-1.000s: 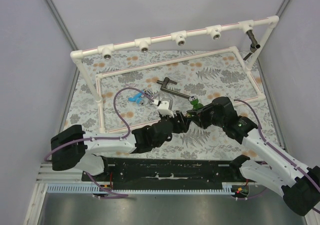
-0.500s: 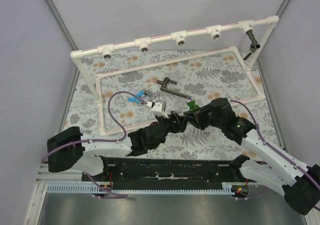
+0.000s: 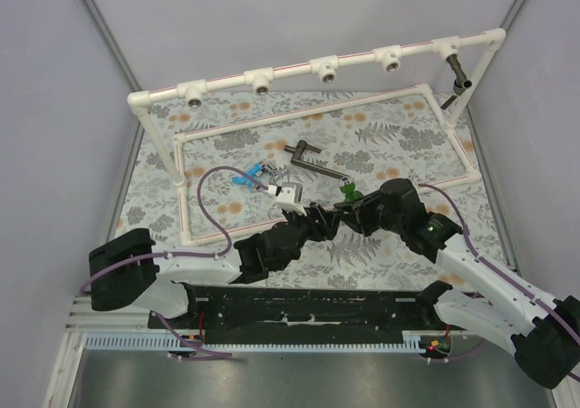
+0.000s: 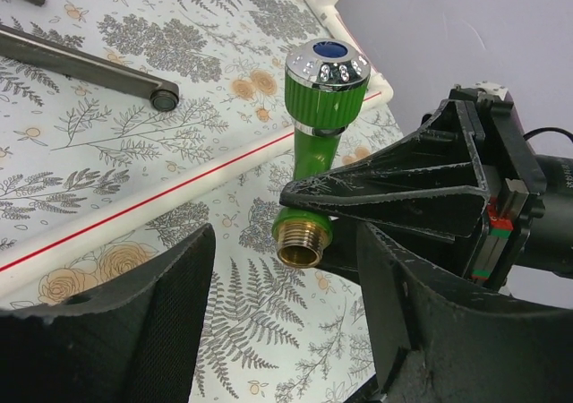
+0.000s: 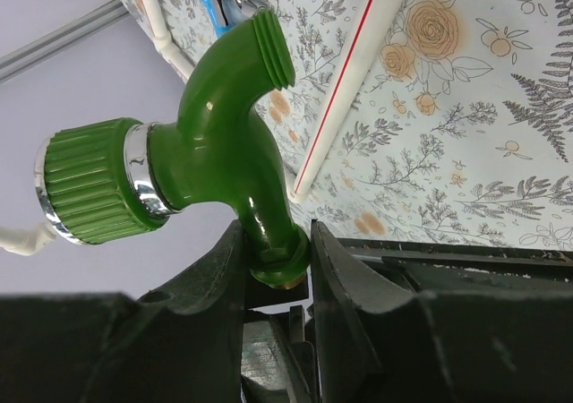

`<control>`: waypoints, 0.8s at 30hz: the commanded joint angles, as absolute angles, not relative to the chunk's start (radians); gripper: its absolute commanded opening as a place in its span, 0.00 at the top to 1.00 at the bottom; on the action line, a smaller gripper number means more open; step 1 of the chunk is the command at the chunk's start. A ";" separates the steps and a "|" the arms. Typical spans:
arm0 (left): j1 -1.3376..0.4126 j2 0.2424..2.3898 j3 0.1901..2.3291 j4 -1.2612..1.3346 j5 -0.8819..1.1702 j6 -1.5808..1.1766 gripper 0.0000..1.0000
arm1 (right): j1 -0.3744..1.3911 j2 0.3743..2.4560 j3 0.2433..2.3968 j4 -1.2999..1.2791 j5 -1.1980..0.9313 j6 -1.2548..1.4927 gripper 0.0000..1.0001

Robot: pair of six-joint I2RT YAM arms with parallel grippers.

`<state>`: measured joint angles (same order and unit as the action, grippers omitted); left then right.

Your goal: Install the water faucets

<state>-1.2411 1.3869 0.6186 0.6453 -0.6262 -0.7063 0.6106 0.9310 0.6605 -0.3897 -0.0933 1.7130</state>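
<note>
Faucet (image 5: 219, 143) base within right gripper (image 5: 276, 252)

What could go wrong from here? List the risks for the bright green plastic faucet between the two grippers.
1. The right gripper pinches the bright green plastic faucet only at its narrow collar near the brass thread; the glossy body could pivot or slip.
2. The open left gripper brackets that thread right beside the right gripper's finger; closing could strike the finger instead of the faucet.
</note>
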 commanded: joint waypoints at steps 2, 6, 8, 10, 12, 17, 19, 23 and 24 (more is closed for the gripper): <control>-1.243 1.419 0.658 0.650 -0.635 -0.707 0.31 | 0.624 0.925 0.680 -0.327 -0.094 1.741 1.00; -1.239 1.445 0.675 0.637 -0.658 -0.703 0.31 | 0.626 0.927 0.681 -0.310 -0.097 1.743 1.00; -1.239 1.457 0.683 0.629 -0.647 -0.704 0.31 | 0.626 0.927 0.677 -0.308 -0.094 1.747 1.00; -1.239 1.462 0.683 0.634 -0.653 -0.709 0.31 | 0.626 0.925 0.675 -0.302 -0.094 1.749 1.00; -1.229 1.457 0.673 0.653 -0.663 -0.707 0.32 | 0.626 0.930 0.673 -0.301 -0.101 1.746 1.00; -1.187 1.442 0.664 0.699 -0.661 -0.704 0.56 | 0.627 0.937 0.669 -0.302 -0.112 1.744 1.00; -1.174 1.440 0.661 0.710 -0.646 -0.697 0.72 | 0.627 0.934 0.667 -0.301 -0.110 1.744 1.00; -1.155 1.425 0.629 0.753 -0.623 -0.680 0.98 | 0.626 0.939 0.660 -0.298 -0.098 1.733 0.96; -1.152 1.417 0.620 0.770 -0.612 -0.672 0.98 | 0.627 0.940 0.657 -0.295 -0.095 1.730 0.93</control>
